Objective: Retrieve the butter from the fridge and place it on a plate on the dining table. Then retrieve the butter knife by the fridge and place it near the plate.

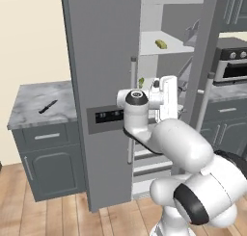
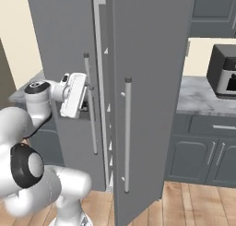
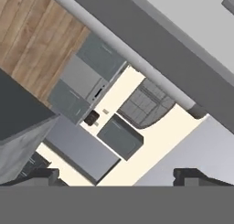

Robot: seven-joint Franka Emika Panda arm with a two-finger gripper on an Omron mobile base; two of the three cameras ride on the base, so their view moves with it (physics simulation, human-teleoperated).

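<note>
The grey fridge (image 1: 101,61) stands with its left door shut and its right door (image 1: 205,57) swung open. On an upper shelf inside lies the yellow butter (image 1: 160,44). My gripper (image 1: 169,91) hangs in front of the open compartment, below the butter shelf and apart from it. In the hand view my gripper (image 3: 119,176) is open, its two dark fingertips (image 3: 43,175) wide apart with nothing between them. The black butter knife (image 1: 48,106) lies on the cabinet left of the fridge. The plate and the dining table are out of view.
A marble-topped drawer cabinet (image 1: 43,100) stands left of the fridge. A small green item (image 1: 141,81) sits on a lower fridge shelf. The open door (image 2: 147,82) hides the interior in the right base view. A counter (image 2: 203,98) with an appliance (image 2: 223,73) lies to the right.
</note>
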